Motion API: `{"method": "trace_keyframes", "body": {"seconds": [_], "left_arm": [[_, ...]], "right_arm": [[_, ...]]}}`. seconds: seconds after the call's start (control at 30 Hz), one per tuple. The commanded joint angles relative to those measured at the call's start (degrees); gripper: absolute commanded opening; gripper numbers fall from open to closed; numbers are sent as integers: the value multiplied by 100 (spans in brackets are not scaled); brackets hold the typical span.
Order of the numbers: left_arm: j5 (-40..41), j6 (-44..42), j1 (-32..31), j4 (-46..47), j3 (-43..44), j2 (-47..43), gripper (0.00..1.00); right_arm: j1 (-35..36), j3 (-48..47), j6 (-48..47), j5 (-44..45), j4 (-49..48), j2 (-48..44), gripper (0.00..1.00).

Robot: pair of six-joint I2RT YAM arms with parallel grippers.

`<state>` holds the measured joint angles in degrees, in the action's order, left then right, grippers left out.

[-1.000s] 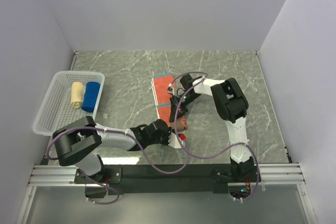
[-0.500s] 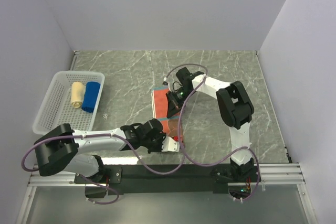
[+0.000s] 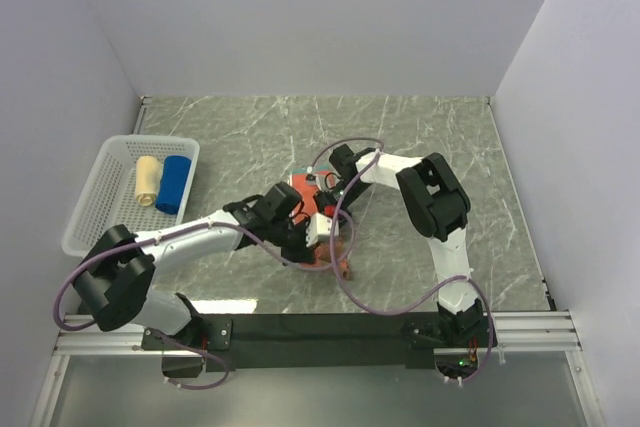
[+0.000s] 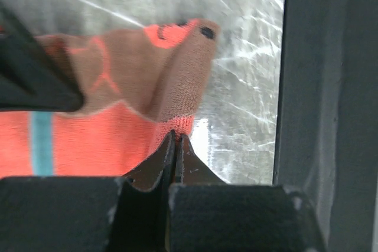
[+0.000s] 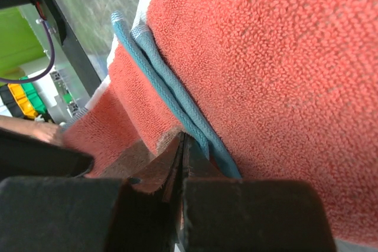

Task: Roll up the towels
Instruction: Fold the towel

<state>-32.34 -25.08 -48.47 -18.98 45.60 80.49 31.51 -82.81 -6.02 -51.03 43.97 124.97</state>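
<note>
The rust-orange towel (image 3: 330,245) lies bunched and folded over on the marble table (image 3: 430,147) at the centre. My left gripper (image 3: 310,227) is shut on one edge of it; in the left wrist view the jaws (image 4: 176,137) pinch the orange hem, with the brown printed side (image 4: 136,75) folded above. My right gripper (image 3: 322,190) is shut on the towel's right edge; in the right wrist view it (image 5: 183,140) pinches the edge beside the teal edging (image 5: 171,87). The two grippers are close together. A rolled beige towel (image 3: 147,182) and a rolled blue towel (image 3: 175,184) lie in the basket.
The white lattice basket (image 3: 95,217) stands at the left of the table. Purple cables (image 3: 345,147) loop over both arms near the towel. Grey walls close in the back and both sides. The black rail (image 3: 320,327) runs along the near edge.
My left gripper has lifted the towel's near end a little, next to the right gripper. The towel went from lying flat to folded and bunched.
</note>
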Motion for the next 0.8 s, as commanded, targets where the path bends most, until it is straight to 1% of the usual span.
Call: {"method": "trace_keyframes", "body": {"seconds": [0.0,0.17,0.23,0.33,0.43,0.5,0.6,0.77], "left_arm": [[-774,223,364,-386,440,133,1],[-677,153,742,-369,625,230,1],[-747,161,978,-361,713,362,1],[-809,188,1155,-405,845,538,1],[-801,354,1304,-159,871,573,1],[-783,399,1340,-79,924,635,1],[-967,302,1358,-193,950,670,1],[-1091,30,1331,-369,678,355,1]], "right_arm": [[128,-16,-127,145,-28,80,0],[136,-60,-189,145,86,10,0],[128,-130,-276,224,217,-42,0],[128,-210,-356,330,323,-244,0],[145,-245,-443,286,472,-271,0],[163,-245,-479,251,525,-227,0],[145,-376,-549,242,674,-157,0],[-153,-745,-663,75,1140,-437,0]]}}
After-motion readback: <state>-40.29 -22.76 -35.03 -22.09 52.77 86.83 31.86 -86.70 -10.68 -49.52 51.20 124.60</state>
